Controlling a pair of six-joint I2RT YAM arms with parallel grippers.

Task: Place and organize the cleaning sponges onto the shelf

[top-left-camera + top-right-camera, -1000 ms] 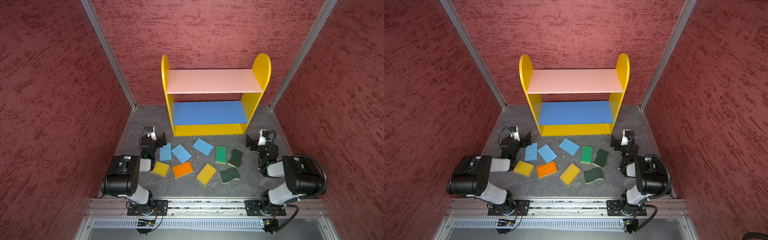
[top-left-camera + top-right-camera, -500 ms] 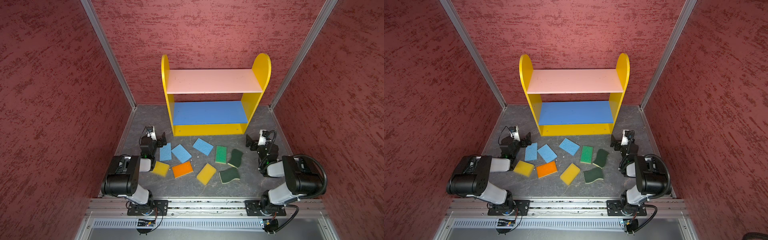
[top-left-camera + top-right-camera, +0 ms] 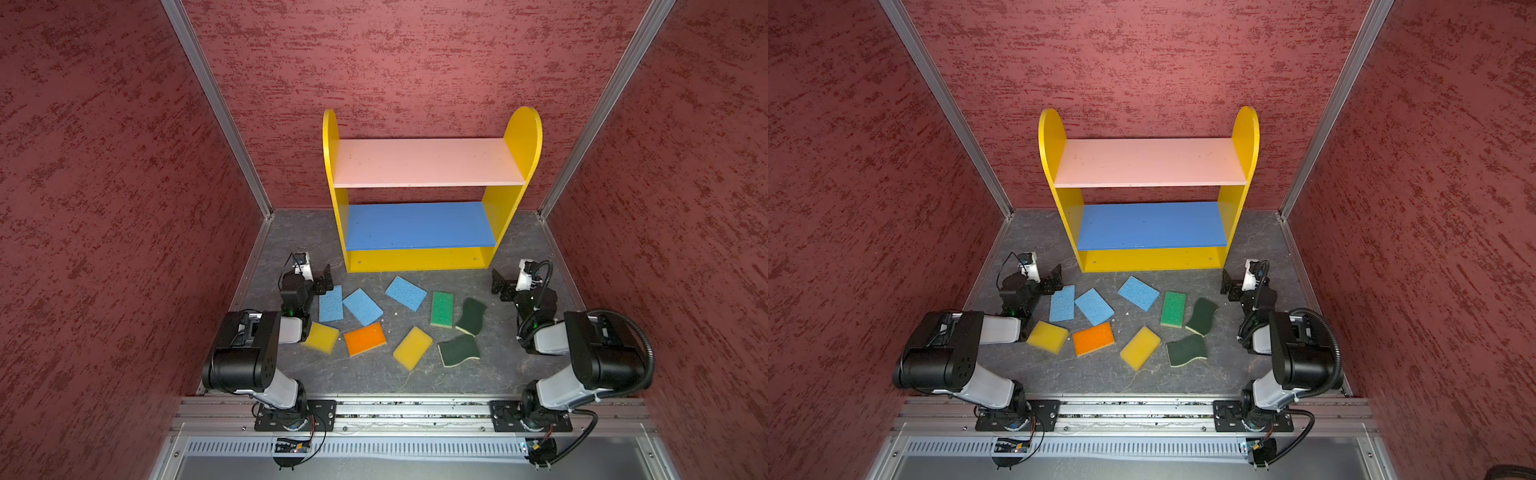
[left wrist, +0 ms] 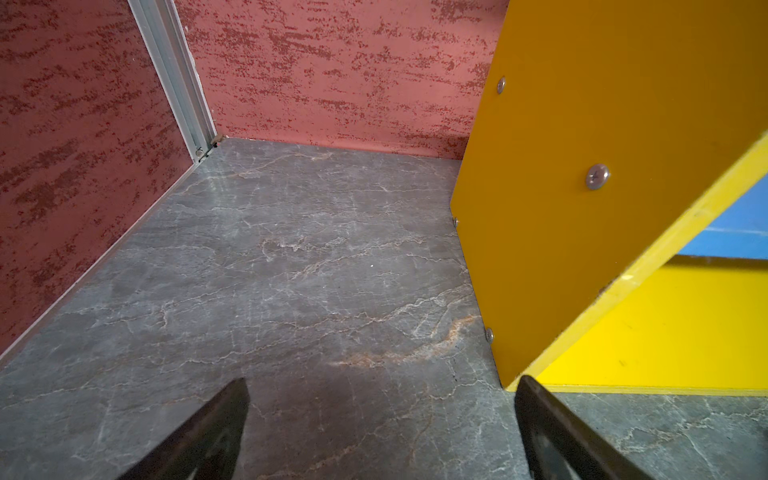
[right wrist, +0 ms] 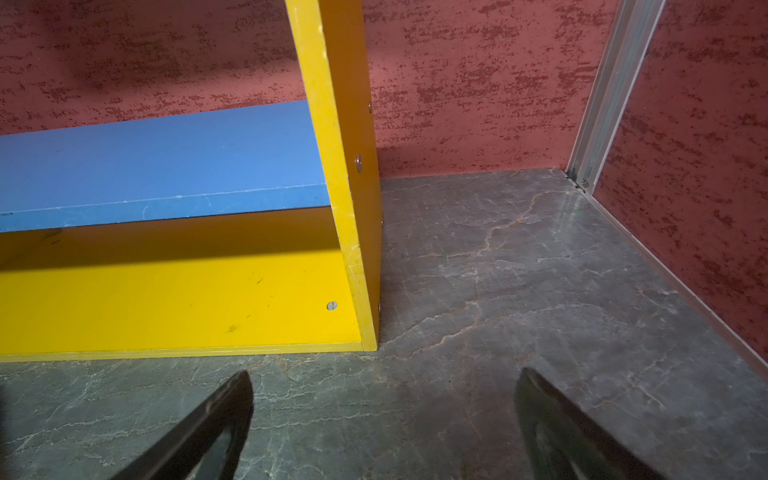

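Sponges, all nine, lie scattered on the floor in front of the shelf, none on its boards yet. They sit between my left claw and right claw, a blue one just beside the left. Both claws gape wide, gripping nothing. Nothing has moved since a second ago.

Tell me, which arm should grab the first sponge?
Probably the left. Its open left hand sits almost against the leftmost light blue sponge; the open right hand is a little farther from its nearest one, the dark green wavy sponge.
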